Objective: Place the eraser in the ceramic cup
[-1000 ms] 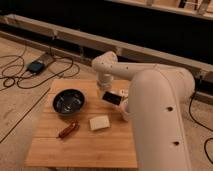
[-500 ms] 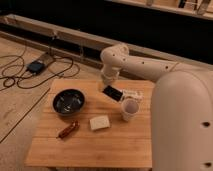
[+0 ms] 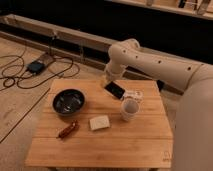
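Note:
The eraser is a flat black block, tilted, hanging well above the table's far middle. My gripper is at the end of the white arm that reaches in from the right, and it is shut on the eraser's upper left end. The ceramic cup is small and white. It stands upright on the table just right of and in front of the eraser, apart from it.
A wide dark bowl stands on the wooden table at the left. A cream-white block and a reddish-brown elongated object lie near the front. A small white item lies behind the cup. Cables lie on the floor at left.
The arm has moved mainly upward. The eraser has risen off the table with the gripper and shifted slightly right, toward the cup.

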`<action>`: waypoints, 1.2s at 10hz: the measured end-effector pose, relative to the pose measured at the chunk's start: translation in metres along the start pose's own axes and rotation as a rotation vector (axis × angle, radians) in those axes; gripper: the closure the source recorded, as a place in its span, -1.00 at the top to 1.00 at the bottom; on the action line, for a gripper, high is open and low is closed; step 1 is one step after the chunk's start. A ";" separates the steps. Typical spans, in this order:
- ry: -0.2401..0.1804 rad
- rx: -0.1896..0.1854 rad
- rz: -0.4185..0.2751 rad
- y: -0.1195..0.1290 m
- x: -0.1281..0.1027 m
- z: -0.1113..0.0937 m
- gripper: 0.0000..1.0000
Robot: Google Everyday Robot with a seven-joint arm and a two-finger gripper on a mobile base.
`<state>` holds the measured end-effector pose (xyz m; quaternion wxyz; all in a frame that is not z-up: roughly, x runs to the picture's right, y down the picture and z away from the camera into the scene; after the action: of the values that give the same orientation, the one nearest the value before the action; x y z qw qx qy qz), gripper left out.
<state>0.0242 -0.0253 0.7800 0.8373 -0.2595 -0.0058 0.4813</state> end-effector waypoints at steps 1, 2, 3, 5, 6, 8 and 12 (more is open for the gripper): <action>-0.012 -0.008 0.007 0.002 0.003 -0.004 -1.00; -0.032 -0.024 0.025 0.005 0.010 -0.010 -1.00; -0.047 -0.038 0.041 0.006 0.016 -0.013 -1.00; -0.070 -0.068 0.080 0.008 0.029 -0.014 -1.00; -0.078 -0.081 0.105 0.005 0.036 -0.012 -1.00; -0.090 -0.091 0.139 -0.002 0.044 -0.011 -1.00; -0.109 -0.090 0.194 -0.022 0.059 -0.015 -1.00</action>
<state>0.0775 0.0071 0.7623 0.7727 -0.2694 -0.0477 0.5728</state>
